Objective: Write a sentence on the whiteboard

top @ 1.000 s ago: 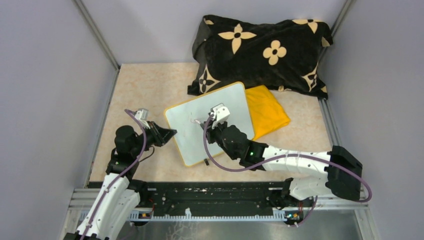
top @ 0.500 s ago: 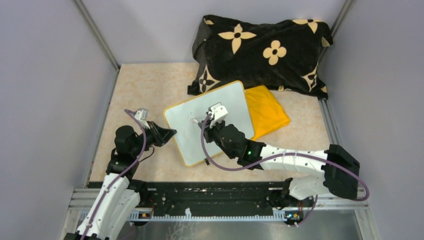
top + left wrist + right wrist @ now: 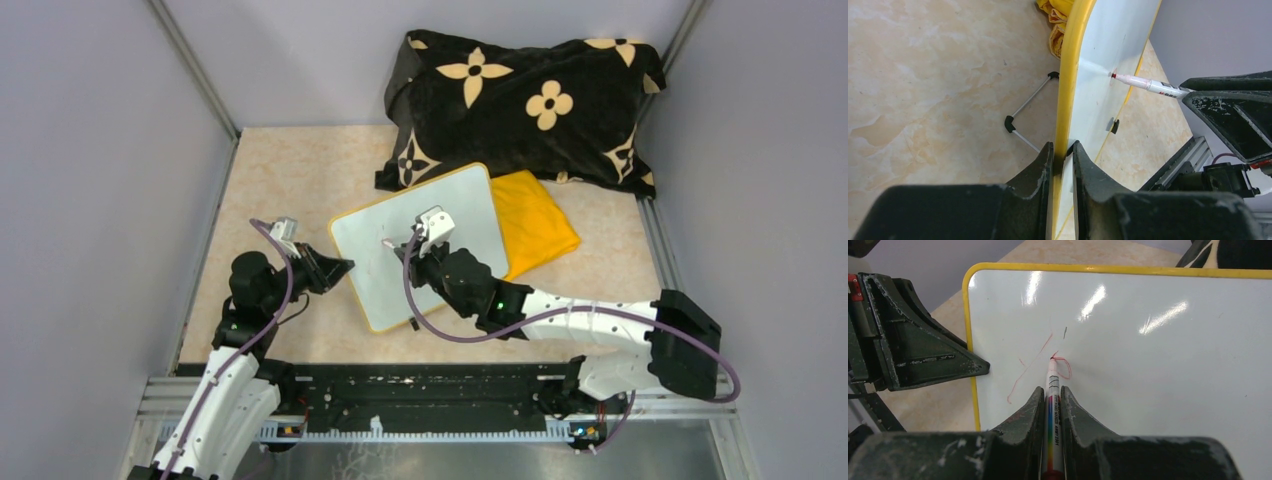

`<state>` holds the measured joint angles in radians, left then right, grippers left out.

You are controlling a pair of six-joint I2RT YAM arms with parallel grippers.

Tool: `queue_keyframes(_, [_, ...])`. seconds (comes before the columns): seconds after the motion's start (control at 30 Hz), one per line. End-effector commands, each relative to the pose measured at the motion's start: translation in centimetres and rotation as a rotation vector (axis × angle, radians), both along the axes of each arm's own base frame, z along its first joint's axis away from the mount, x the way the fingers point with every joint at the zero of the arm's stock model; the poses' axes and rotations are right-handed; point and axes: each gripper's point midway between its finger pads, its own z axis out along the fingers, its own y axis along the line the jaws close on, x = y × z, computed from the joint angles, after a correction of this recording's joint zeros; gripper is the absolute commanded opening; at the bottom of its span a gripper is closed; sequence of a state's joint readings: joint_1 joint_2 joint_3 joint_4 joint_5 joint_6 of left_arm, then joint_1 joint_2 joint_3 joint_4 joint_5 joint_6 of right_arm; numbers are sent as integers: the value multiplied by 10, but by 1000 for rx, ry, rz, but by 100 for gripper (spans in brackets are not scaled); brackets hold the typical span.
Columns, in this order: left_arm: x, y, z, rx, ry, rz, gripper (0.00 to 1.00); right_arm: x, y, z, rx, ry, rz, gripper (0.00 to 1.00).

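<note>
Beige marbled table (image 3: 290, 170), grey walls. The whiteboard (image 3: 375, 285) sits mid-table, just beside a yellow cloth (image 3: 540, 225) and a black flowered cushion (image 3: 520, 100). The left tool (image 3: 1063, 147) is clamped on the board's yellow rim. The right tool (image 3: 1052, 390) is closed on a marker (image 3: 1053, 376), tip touching the board. The red strokes (image 3: 1028, 371) spell nothing legible; the barrel print is too small to read.

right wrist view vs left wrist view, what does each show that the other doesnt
Only the right wrist view shows the red strokes on the whiteboard face: a long slanted line and a small loop. Only the left wrist view shows the wire stand and yellow cloth behind the board. Both show the marker tip touching the board and the left gripper clamping its yellow rim.
</note>
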<state>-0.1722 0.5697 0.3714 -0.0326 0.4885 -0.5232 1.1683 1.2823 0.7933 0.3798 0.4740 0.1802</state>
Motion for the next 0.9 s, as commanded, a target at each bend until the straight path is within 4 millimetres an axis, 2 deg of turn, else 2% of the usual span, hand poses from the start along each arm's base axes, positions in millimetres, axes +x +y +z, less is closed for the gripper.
queue_keyframes(0.0, [0,0,5,-3,-28,-2,0,3,-17,32,92,-32,-42,0])
queue_keyframes(0.17, [0,1,5,-3,-28,0,0,5,-33,42,97,-59,-85,0])
queue_keyframes(0.3, [0,0,5,-1,-27,-1,0,7,-34,41,93,-62,-89,0])
queue_keyframes(0.57, [0,0,6,-2,-31,-1,0,10,-26,28,67,-44,-77,0])
queue_keyframes(0.87, [0,0,6,-3,-32,-4,0,11,-28,10,38,-13,-84,0])
